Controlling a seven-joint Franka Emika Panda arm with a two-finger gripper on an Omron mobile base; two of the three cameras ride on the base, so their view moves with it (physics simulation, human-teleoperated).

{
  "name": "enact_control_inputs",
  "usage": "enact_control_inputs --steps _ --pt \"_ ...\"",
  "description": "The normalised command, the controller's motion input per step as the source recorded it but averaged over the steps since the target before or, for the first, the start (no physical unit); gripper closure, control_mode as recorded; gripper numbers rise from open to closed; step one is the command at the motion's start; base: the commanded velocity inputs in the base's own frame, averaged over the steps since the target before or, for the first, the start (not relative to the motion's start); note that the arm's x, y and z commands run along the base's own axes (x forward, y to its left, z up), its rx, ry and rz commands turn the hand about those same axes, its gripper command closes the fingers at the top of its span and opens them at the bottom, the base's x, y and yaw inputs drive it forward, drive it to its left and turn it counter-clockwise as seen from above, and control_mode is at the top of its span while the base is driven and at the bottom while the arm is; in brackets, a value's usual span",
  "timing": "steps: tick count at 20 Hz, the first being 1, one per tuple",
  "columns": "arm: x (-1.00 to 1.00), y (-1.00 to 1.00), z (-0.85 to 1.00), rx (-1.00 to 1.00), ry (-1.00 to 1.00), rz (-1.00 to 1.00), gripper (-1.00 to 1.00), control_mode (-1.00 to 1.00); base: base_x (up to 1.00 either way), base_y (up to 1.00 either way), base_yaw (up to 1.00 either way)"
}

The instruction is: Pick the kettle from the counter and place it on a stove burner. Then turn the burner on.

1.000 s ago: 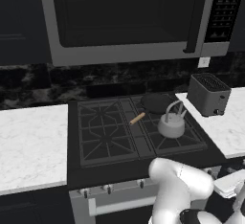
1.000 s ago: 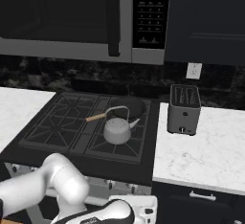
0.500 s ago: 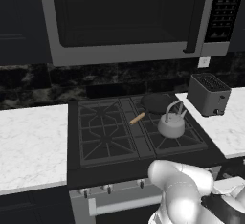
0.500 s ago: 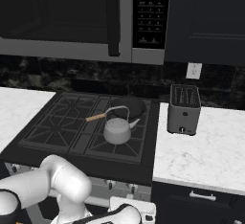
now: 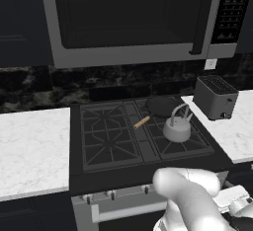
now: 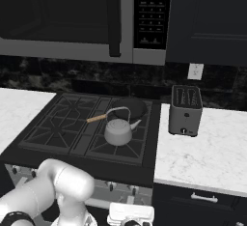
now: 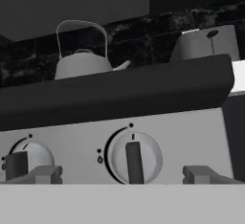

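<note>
white marble surface (image 5: 34, 146) flanking a black cooktop (image 5: 106, 143); grey toaster (image 5: 215, 96) on the right part. the kettle (image 5: 177, 128) stands upright on the front right stove burner (image 5: 182, 143), just near of a black skillet (image 5: 159, 107) with a wooden handle. the hand (image 7: 122, 174), low before the stove front, is released, its fingers either side of the right-hand knob (image 7: 134, 158), not touching.

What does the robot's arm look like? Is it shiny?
The arm is smooth, rounded and glossy white, like fat bent tubes, with a dark band at a joint low down. Its gripper ends in two small grey blocky jaws.
</note>
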Motion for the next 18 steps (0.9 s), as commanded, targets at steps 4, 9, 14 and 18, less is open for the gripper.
enact_control_inputs --steps 4,9,14,18 --pt "0.28 0.00 -0.24 -0.06 -0.21 0.00 -1.00 -1.00 0.00 0.00 0.00" --pt "0.26 -0.01 -0.03 0.00 -0.02 0.00 -1.00 -1.00 0.00 0.00 0.00" --pt "0.21 -0.27 0.01 0.01 -0.05 -0.01 -1.00 -1.00 0.00 0.00 0.00" --pt "0.07 -0.01 0.00 0.00 0.00 0.00 -1.00 -1.00 0.00 0.00 0.00"
